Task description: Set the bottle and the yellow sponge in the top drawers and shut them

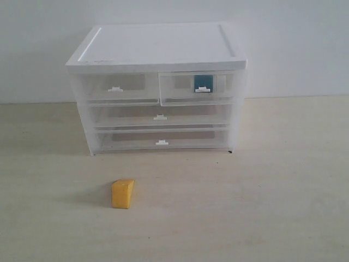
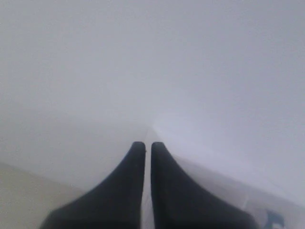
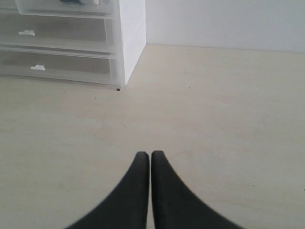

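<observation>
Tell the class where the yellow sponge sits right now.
In the exterior view the sponge lies on the table, left of centre, in front of the left half of the cabinet and clear of it.

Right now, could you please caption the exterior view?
Bottle in the right top drawer; yellow sponge on the table before the cabinet.

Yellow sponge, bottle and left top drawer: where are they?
yellow sponge (image 1: pixel 122 194), exterior view, front face.
bottle (image 1: pixel 202 81), exterior view, teal body behind clear plastic.
left top drawer (image 1: pixel 115 88), exterior view, white tab handle.
</observation>
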Controlling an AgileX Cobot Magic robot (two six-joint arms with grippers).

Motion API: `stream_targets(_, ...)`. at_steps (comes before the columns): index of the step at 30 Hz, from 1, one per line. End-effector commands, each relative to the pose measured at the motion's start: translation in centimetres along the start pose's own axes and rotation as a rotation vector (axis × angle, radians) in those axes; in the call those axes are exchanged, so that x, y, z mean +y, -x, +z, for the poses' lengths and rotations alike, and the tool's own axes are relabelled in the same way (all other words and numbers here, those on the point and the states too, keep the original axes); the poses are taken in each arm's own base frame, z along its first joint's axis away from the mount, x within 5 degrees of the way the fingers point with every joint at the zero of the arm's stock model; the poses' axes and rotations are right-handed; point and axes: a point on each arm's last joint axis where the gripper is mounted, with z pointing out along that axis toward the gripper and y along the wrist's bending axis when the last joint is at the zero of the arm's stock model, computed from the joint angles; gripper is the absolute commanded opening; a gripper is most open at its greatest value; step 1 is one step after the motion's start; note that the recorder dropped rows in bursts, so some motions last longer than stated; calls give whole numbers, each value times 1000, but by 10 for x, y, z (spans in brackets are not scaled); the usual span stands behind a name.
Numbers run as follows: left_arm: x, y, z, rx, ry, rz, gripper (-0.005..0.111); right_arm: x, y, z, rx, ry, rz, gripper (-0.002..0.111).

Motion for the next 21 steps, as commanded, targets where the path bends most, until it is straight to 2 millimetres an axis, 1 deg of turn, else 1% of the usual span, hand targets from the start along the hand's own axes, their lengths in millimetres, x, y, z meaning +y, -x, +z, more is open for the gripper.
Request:
stream_targets(1,-2,17,-2,-198,-40,-53,4,0,0,0,-6,-5,-5,0)
stream_targets(3,-4,20,-3,-230,-52,-31,4,0,0,0,-6,-5,-5,0)
stream_targets(6,-10,32,-1,-228,-62,2,4,0,0,0,-6,-5,-5,0)
stream_targets(10,-17,47,14,-171,-40,93,4,0,0,0,-6,-5,-2,0)
stream_targets(13,-22,53,34,-88,-23,122,4,0,0,0,-6,-5,-2,0)
stream_targets(15,-25,52,52,22,-19,190,4,0,0,0,-6,-5,-2,0)
stream_targets(18,-26,46,81,177,3,241,4,0,0,0,-6,-5,-2,0)
stream_targets(21,-25,39,105,241,18,251,4,0,0,0,-6,-5,-2,0)
